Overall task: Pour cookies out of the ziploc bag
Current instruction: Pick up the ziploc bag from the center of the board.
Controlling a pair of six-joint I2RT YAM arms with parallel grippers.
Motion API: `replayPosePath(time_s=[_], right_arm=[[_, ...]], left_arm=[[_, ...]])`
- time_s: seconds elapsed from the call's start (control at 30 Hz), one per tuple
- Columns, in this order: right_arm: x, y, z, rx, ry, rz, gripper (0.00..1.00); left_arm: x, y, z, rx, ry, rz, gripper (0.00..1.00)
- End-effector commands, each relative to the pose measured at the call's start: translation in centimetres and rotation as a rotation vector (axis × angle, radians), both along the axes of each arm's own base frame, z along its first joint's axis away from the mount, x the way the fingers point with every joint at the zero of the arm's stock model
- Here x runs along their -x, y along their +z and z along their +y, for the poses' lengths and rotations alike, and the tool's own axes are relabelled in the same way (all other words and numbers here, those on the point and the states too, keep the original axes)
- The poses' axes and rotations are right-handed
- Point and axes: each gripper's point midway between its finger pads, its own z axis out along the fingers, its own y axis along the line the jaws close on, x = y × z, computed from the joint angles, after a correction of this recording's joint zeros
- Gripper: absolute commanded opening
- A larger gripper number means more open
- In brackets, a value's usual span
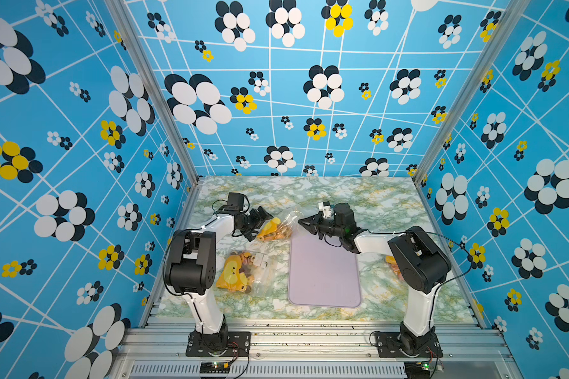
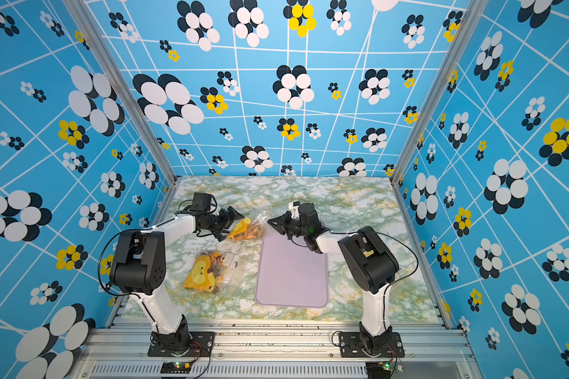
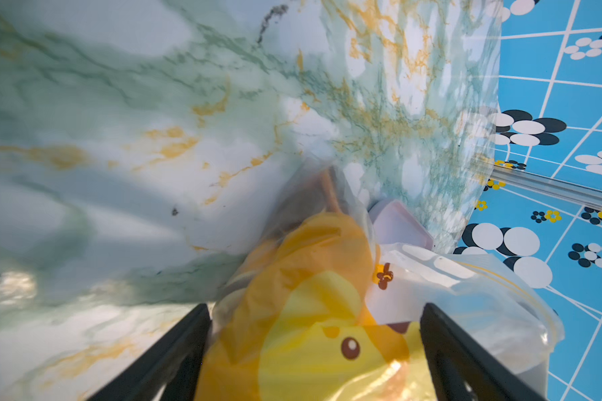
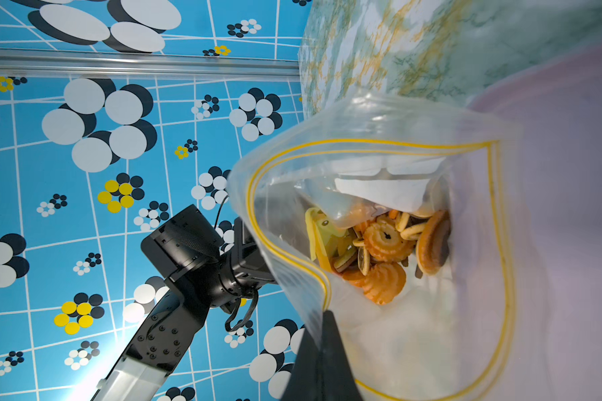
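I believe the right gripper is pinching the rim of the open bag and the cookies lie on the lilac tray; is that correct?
Not quite: the cookies sit inside the ziploc bag, not on the lilac tray, as the right wrist view shows. The right gripper does pinch the open bag's rim.

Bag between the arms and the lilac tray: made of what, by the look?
Clear zip-top plastic bag: thin flexible film, glossy; it creases, and small round orange and brown cookies show through. Lilac rounded rectangular tray: probably moulded plastic or silicone, matte; even colour, raised rim, no glare.
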Motion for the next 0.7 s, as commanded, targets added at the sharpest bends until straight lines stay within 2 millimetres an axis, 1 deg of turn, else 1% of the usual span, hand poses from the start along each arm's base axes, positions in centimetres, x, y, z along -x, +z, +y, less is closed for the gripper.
replayPosePath(time_s=[0.0,0.13,0.2,0.23,0.3,0.33,0.37,0.43,0.5,0.57,0.67], right_arm=[[-0.5,-1.2,-0.5,0.012,-0.028,-0.004,0.00],[-0.7,-1.9,-0.7,0.022,-0.038,0.007,0.00],[-0.8,-2.5,-0.9,0.030,-0.047,0.020,0.00],[-0.8,-2.7,-1.0,0.033,-0.049,0.026,0.00],[-0.9,-3.0,-1.0,0.034,-0.053,0.031,0.00],[-0.9,-3.1,-1.1,0.035,-0.054,0.033,0.00],[-0.9,-3.1,-1.1,0.034,-0.053,0.034,0.00],[-0.9,-3.2,-1.1,0.035,-0.055,0.035,0.00],[-1.0,-3.2,-1.1,0.033,-0.056,0.035,0.00],[-1.0,-3.2,-1.1,0.033,-0.057,0.036,0.00],[-0.9,-3.1,-1.1,0.031,-0.055,0.035,0.00]], left_arm=[[-0.1,2.3,-1.9,0.051,-0.026,-0.021,0.95],[1.1,4.1,-3.3,0.098,-0.058,-0.018,0.96],[1.8,5.7,-4.1,0.145,-0.080,-0.037,0.96],[2.1,6.3,-4.1,0.149,-0.084,-0.044,0.96],[3.0,7.0,-3.1,0.121,-0.087,-0.050,0.96],[3.4,7.0,-2.3,0.096,-0.085,-0.047,0.96],[3.9,6.7,-1.1,0.051,-0.078,-0.044,0.96],[4.7,5.6,1.4,-0.021,-0.059,-0.026,0.96],[5.6,4.8,2.8,-0.062,-0.053,-0.010,0.96],[6.5,4.1,3.5,-0.106,-0.063,0.003,0.95],[7.3,3.2,3.6,-0.118,-0.068,0.018,0.94]])
